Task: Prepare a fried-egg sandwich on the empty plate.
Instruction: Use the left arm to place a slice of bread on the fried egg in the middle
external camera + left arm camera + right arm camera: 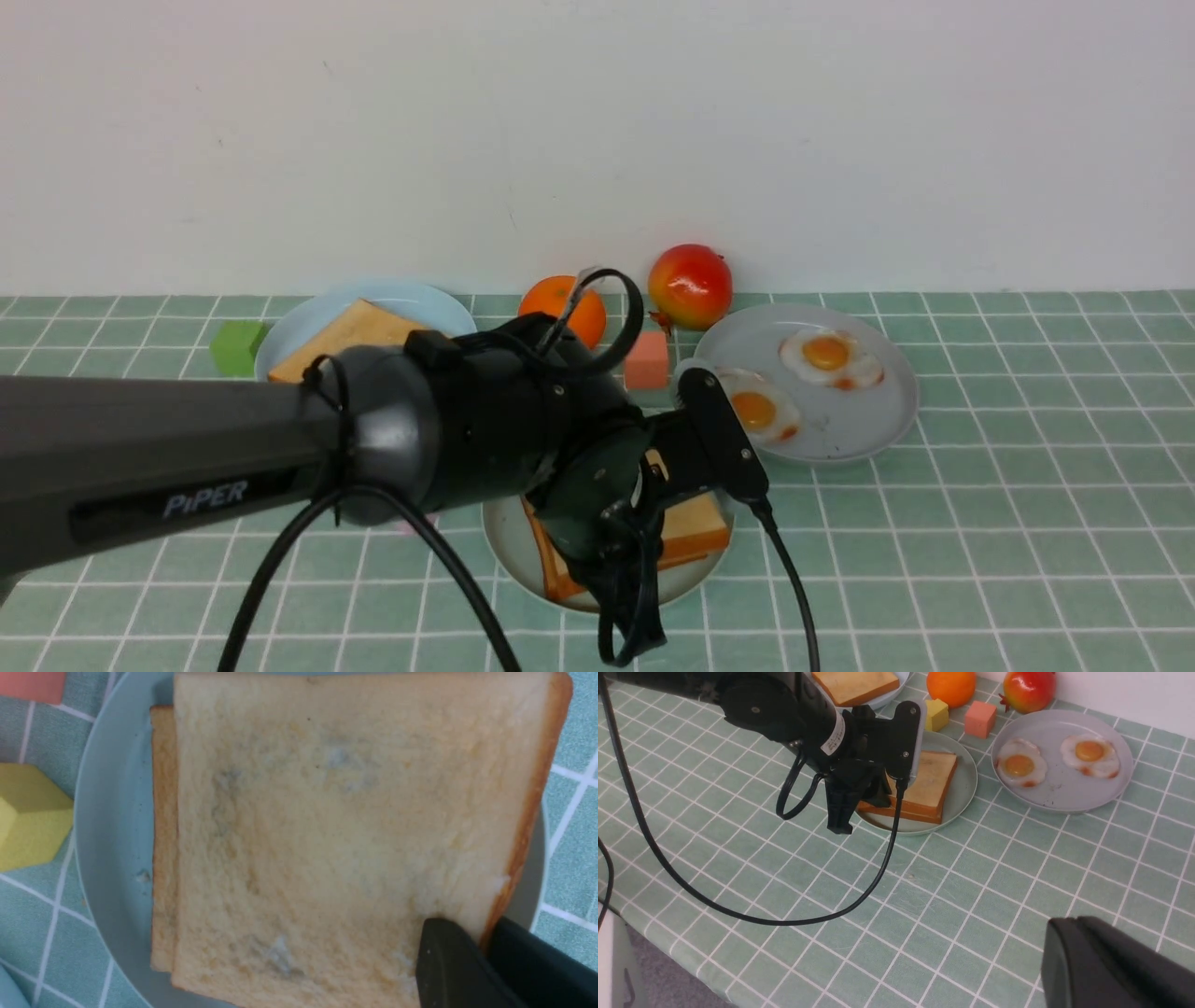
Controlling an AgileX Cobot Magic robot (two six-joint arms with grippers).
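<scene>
While my left fingers (448, 961) pinch the top toast slice (336, 826) over the mint-green plate (117, 835), my right fingers (1101, 961) are clenched.

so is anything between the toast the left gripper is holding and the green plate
Only another toast slice, lying on the green plate directly under the held slice, which the left gripper pinches at one edge. No egg shows between them; both eggs in view sit on the grey plate.
</scene>
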